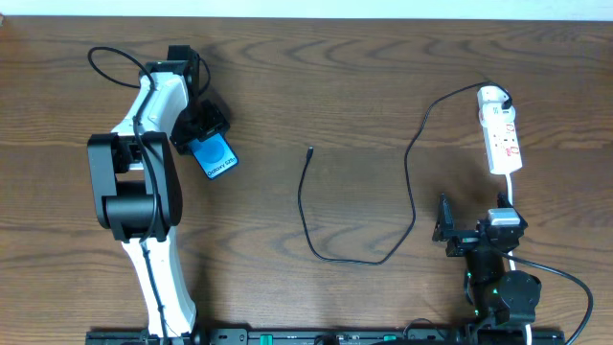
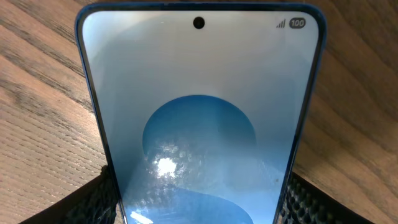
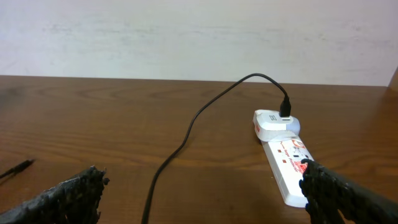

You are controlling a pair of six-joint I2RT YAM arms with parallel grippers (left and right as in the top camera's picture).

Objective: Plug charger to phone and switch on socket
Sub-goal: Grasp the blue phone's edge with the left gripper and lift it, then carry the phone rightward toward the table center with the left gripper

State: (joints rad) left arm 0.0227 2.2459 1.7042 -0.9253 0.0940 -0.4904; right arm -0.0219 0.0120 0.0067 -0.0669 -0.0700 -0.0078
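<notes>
The phone (image 1: 219,158), blue screen up, lies at the left of the table and fills the left wrist view (image 2: 199,93). My left gripper (image 1: 209,142) has a finger against each long edge of the phone (image 2: 199,205) and is shut on it. The charger cable (image 1: 410,182) runs from a white adapter (image 3: 272,121) in the socket, loops across the table, and ends in its free plug tip (image 1: 309,150), far from the phone. The socket (image 1: 502,134) is a white power strip at the far right (image 3: 287,167). My right gripper (image 1: 474,222) is open and empty just in front of it (image 3: 202,199).
The brown wooden table (image 1: 364,77) carries everything. The socket's white cord (image 1: 510,196) runs back under my right arm. A pale wall (image 3: 186,37) stands beyond the table's far edge. The cable's tip shows at the left in the right wrist view (image 3: 18,167).
</notes>
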